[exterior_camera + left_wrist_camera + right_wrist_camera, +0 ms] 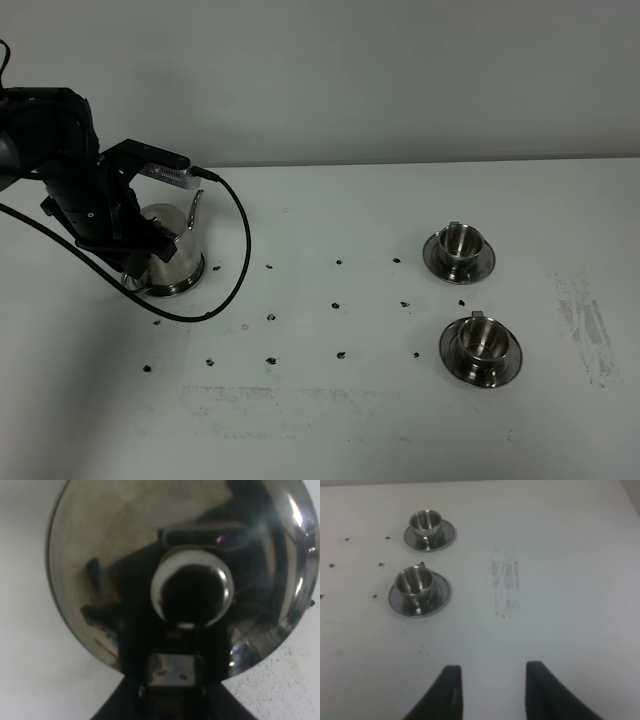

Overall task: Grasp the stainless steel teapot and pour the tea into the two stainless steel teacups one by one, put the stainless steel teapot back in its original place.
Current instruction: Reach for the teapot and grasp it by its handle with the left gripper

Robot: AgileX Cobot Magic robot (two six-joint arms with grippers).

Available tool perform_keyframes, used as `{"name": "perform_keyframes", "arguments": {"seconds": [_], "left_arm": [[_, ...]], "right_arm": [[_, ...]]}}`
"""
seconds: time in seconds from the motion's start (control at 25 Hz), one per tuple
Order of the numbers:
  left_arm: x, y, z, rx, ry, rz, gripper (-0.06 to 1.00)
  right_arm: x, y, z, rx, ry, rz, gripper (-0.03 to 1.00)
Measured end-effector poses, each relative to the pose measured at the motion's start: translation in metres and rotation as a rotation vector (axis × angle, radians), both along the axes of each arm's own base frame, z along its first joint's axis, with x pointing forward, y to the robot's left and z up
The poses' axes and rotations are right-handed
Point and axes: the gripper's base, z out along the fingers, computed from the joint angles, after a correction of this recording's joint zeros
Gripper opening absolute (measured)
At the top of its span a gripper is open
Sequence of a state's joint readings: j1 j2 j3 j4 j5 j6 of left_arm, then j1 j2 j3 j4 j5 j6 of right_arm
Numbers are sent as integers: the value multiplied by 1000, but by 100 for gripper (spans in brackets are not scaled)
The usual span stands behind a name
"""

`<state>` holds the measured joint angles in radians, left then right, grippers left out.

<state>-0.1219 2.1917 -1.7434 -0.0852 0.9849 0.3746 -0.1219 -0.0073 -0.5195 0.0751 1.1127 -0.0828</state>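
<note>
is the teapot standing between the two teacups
No, the teapot stands at the left of the exterior view, while the far teacup and near teacup sit at the right.

Wall point(400, 80): plain pale grey, behind the far edge, beyond the scuff patch.
Surface point(330, 440): white and matte.
Scuff patch point(585, 320): grey streaked smear on the surface.
Specks point(338, 262): small black dots in loose rows, left of the scuff patch in the high view.
Smudge band point(250, 400): faint grey, left of the scuff patch, nearer the front.
Light: soft and even.
</note>
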Motion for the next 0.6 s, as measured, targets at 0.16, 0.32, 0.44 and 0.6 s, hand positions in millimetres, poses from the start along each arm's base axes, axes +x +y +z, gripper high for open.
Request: {"name": "perform_keyframes", "arguments": {"seconds": [0.16,0.32,0.44,0.6], "left_arm": [[0,0,0,4,-3,-17,23],[0,0,0,7,-6,-42,23],[0,0,3,10,-15,-66,23],[-1,1,10,13,-39,-89,23]], "right_arm": [[0,0,0,0,0,0,29],[0,0,0,0,0,0,29],[0,0,0,0,0,0,29],[0,0,0,0,0,0,29]]}}
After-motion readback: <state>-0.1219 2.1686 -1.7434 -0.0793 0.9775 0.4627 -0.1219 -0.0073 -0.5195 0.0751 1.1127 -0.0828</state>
